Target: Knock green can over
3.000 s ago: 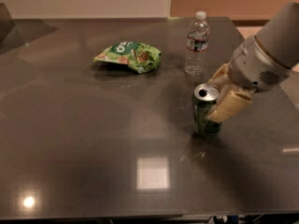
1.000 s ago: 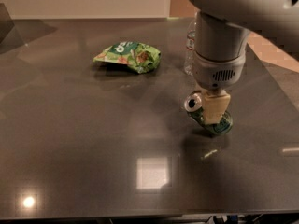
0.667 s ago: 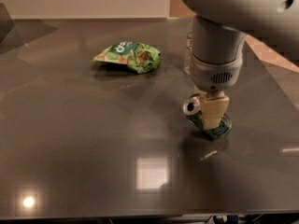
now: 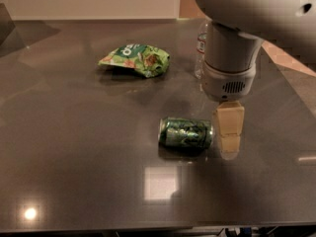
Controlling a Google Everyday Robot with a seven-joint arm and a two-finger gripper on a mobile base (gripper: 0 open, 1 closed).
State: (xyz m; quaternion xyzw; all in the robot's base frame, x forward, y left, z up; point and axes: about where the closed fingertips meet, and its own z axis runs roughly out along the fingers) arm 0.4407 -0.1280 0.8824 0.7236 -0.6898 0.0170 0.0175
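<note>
The green can [image 4: 186,132] lies on its side on the dark table [image 4: 74,147], its length running left to right and its silver top facing left. My gripper [image 4: 230,132] hangs straight down just to the right of the can, with its tan finger close to the can's right end, by the table top. The grey wrist and arm rise above it to the upper right.
A light-green snack bag [image 4: 136,59] lies at the back, left of centre. A clear water bottle [image 4: 201,48] stands behind my arm, mostly hidden by it. The table's right edge runs diagonally past my arm.
The can stood upright by my gripper 3 s ago, then leaned under it. Now it lies flat on its side to the gripper's left.
</note>
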